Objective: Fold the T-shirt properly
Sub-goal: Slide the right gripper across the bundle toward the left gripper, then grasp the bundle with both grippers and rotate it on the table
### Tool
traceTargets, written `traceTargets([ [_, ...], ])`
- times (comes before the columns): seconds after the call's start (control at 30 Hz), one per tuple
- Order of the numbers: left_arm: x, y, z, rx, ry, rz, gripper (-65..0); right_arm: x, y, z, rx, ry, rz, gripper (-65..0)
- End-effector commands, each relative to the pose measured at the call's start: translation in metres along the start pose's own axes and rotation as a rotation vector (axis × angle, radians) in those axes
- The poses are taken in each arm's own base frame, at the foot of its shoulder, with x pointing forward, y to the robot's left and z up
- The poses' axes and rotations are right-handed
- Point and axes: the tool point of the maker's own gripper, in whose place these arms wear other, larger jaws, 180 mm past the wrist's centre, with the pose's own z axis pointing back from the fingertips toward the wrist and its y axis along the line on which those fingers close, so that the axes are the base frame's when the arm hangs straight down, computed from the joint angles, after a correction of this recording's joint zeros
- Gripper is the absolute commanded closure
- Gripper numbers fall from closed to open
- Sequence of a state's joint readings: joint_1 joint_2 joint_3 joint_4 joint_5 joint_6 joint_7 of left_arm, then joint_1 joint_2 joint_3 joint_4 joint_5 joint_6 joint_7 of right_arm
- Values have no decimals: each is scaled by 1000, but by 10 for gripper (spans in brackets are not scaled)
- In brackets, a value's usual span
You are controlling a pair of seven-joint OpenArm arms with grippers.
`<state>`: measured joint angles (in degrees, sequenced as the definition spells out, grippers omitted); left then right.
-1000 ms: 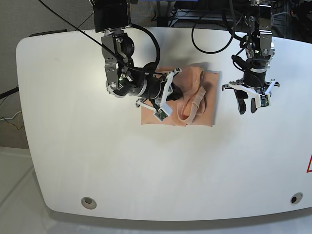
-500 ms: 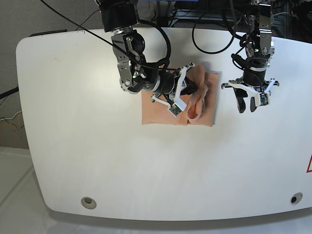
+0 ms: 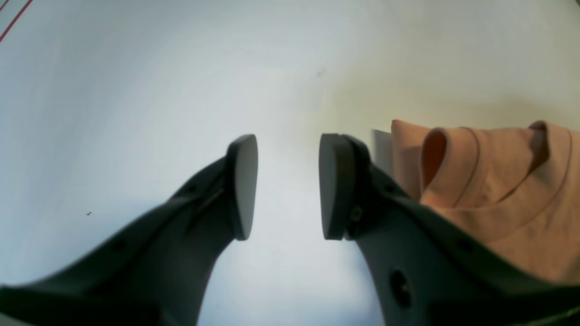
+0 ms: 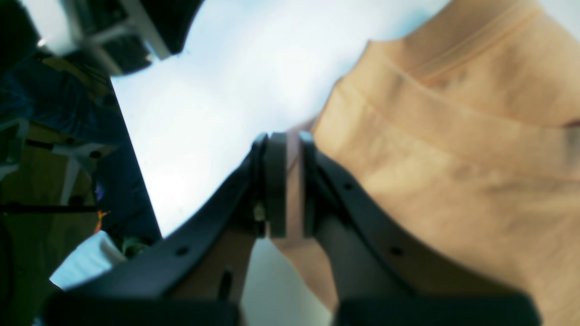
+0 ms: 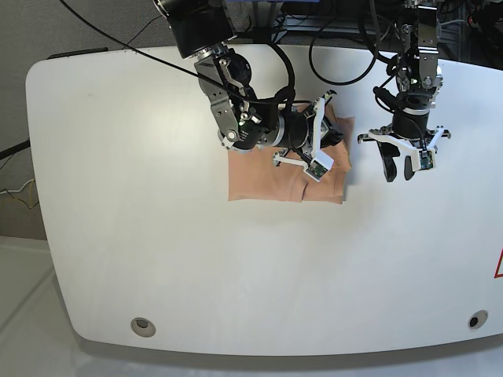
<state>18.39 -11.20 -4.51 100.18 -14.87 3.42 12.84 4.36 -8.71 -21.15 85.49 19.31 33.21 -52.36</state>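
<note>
One T-shirt (image 5: 263,182) on table (image 5: 157,259); right claw (image 4: 287,181) pinching T-shirt; left claw (image 3: 284,185) open, empty.

**White table, one shirt**

My work surface is a white table (image 5: 157,259) with rounded corners, filling most of the frame. The peach T-shirt (image 5: 263,182) lies folded on it, upper centre. A red mark (image 5: 498,265) shows at right edge.

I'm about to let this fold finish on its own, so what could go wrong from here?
The right gripper pinches only a thin edge of the T-shirt; it may slip out mid-fold. The carried flap looks bunched rather than flat, so it may land wrinkled or crooked. The left gripper hangs open beside the shirt over bare table, pinning nothing, so the lower layer could drag along.
</note>
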Motion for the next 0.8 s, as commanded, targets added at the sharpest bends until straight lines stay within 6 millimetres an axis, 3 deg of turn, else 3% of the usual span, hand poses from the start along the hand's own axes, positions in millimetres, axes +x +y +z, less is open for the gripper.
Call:
traceTargets([
  [0.0,15,1,0,-2,-51,-13,-217,20,1,3,6,-59,24,-44],
  [0.4,23,-5,1,-16,-67,-8,-217,64,-1,29,-43,-175,107,-43],
  [0.5,28,-12,2,-33,-83,-6,-217,75,-13,41,-81,-212,104,-42],
  [0.63,29,-38,1,-95,-85,-12,-199,85,-36,55,-138,-248,76,-40],
  [0.77,23,-58,3,-148,-69,-19,-114,90,-62,70,-213,-268,28,-40],
])
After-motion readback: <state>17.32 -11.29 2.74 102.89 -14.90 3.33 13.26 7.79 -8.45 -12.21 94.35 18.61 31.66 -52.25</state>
